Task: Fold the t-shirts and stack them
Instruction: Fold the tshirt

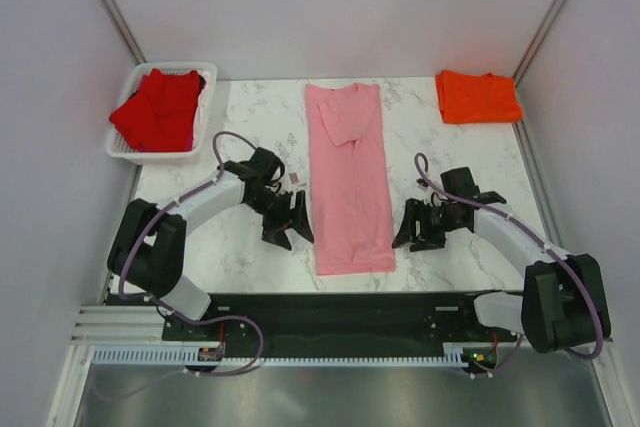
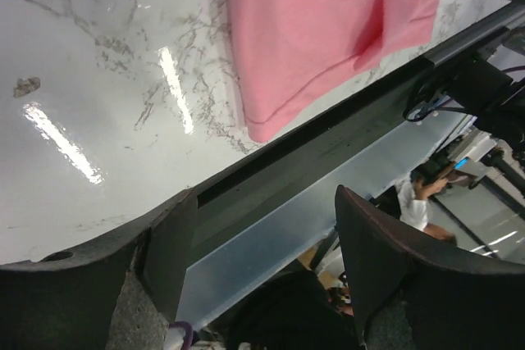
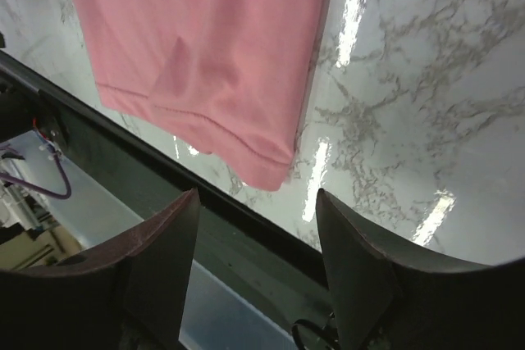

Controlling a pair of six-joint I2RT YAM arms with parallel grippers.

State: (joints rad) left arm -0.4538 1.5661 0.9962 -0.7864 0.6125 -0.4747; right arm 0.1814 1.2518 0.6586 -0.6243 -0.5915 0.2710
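Observation:
A light pink t-shirt [image 1: 349, 175] lies folded into a long narrow strip down the middle of the marble table; its hem end also shows in the left wrist view [image 2: 312, 30] and in the right wrist view [image 3: 205, 47]. A bright orange t-shirt [image 1: 477, 96] lies folded at the far right corner. A deep red t-shirt [image 1: 158, 109] sits in the basket. My left gripper [image 1: 287, 221] is open and empty just left of the pink strip's lower part. My right gripper [image 1: 420, 226] is open and empty just right of it.
A white mesh basket [image 1: 128, 148] stands at the far left corner. A small tag-like scrap [image 1: 294, 179] lies on the marble near the left gripper. The black base rail [image 1: 330, 312] runs along the table's near edge. Grey walls close in both sides.

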